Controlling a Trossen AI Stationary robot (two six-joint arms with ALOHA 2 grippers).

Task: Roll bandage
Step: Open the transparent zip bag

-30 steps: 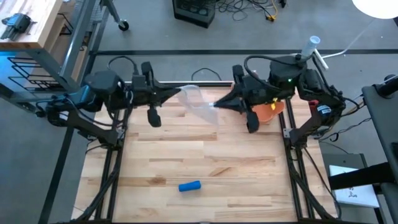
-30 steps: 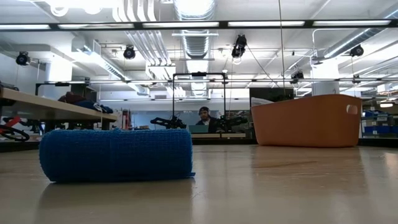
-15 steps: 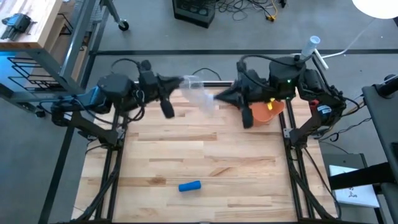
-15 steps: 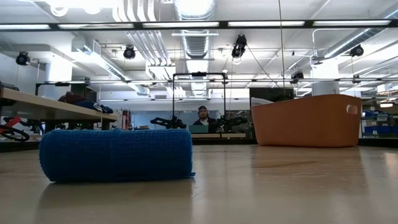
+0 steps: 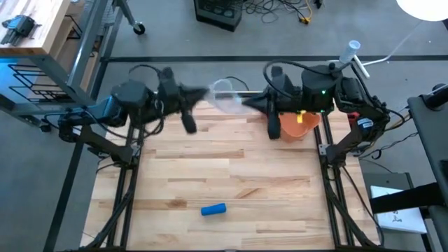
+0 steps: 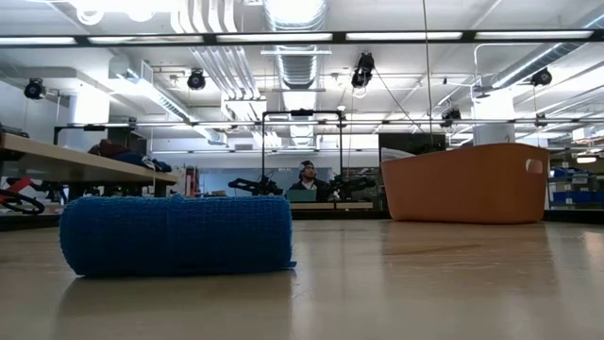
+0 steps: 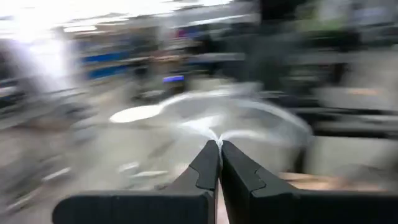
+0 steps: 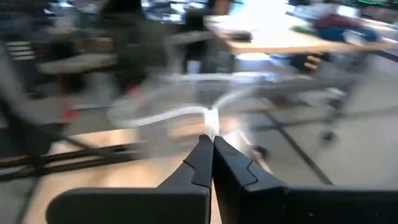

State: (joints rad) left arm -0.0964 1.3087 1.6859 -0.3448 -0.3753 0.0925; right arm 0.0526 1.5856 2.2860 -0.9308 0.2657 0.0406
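Left gripper (image 7: 218, 144) is clenched on one edge of a clear plastic bag (image 5: 225, 96), right gripper (image 8: 210, 138) clenched on the opposite edge; both pinch right at the fingertips, film bunching at each tip in the wrist views. In the high view the two grippers face each other above the far edge of the counter (image 5: 231, 175), bag slung between them in the air, mouth looking pulled round. My read: two-sided hold is there to keep the bag open as a receptacle, not to move it anywhere. Orange bin (image 5: 297, 124) sits on the counter's far right corner, partly under the right arm, out of the working lane. Bandage (image 5: 213, 208) is a blue roll, already wound, lying on its side near the counter's front edge, well apart from both grippers and untouched; the low view has it filling the left foreground, flat on the wood. Rolling looks done; bagging seems the open step, but both grippers are busy with the bag.
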